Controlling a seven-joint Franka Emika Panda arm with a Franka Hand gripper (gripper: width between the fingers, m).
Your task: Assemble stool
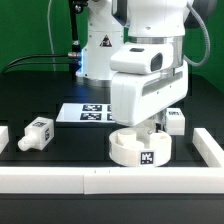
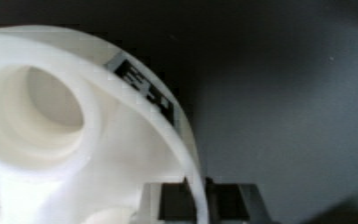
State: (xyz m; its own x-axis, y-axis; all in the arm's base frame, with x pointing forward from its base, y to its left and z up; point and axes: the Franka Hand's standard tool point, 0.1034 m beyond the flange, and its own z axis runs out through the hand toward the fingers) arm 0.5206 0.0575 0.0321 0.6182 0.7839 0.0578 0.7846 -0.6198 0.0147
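Observation:
The stool's round white seat (image 1: 139, 150) lies on the black table near the front rail, a tag on its side wall. My gripper (image 1: 150, 131) comes down on it from above. In the wrist view the seat (image 2: 43, 165) fills the left half of the picture, with a socket recess (image 2: 51, 100) and a tag (image 2: 144, 88) on its rim. The gripper (image 2: 202, 200) has its dark pads (image 2: 163, 200) on either side of the seat's rim and is shut on it. One loose leg (image 1: 37, 131) lies at the exterior view's left. Another leg (image 1: 175, 120) lies at its right, behind the seat.
The marker board (image 1: 90, 111) lies flat behind the seat. White border rails (image 1: 60, 178) run along the table's front and up the right side (image 1: 208, 145). The arm's base (image 1: 100, 45) stands at the back.

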